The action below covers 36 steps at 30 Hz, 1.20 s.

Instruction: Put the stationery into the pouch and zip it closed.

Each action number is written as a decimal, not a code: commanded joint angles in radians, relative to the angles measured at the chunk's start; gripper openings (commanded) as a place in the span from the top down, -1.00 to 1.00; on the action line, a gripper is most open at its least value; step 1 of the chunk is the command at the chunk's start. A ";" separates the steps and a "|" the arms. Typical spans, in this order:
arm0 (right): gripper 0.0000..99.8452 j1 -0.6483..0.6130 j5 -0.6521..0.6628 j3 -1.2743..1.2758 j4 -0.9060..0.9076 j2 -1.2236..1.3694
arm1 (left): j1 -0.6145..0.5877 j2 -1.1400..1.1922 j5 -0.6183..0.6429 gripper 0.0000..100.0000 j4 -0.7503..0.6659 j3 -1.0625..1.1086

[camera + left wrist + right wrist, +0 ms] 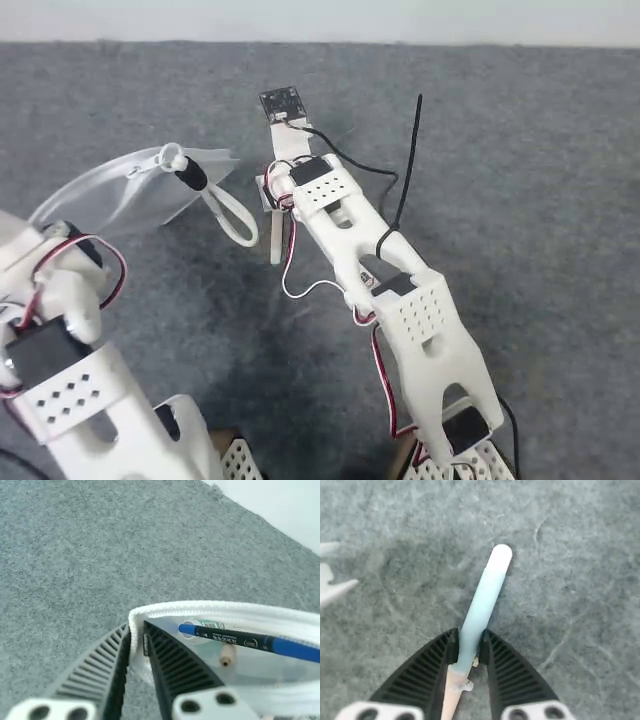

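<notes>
Left gripper (136, 631) clamped on white zipper rim of clear plastic pouch (210, 609), blue pen (250, 641) inside, right gripper (468, 639) squeezing pale green cylindrical pen (487, 590).

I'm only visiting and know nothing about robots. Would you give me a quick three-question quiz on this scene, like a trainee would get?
1. True or false: the blue pen lies inside the pouch.
2. What does the right gripper hold? A) an eraser B) a pale stick C) nothing
3. Fill in: the left gripper pinches the pouch by its zipper ___.
Key: 1 true; 2 B; 3 rim.
</notes>
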 commanded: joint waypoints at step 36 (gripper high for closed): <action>0.99 -0.044 0.341 -0.038 0.389 -0.090 | 0.002 0.011 0.003 0.98 -0.026 -0.004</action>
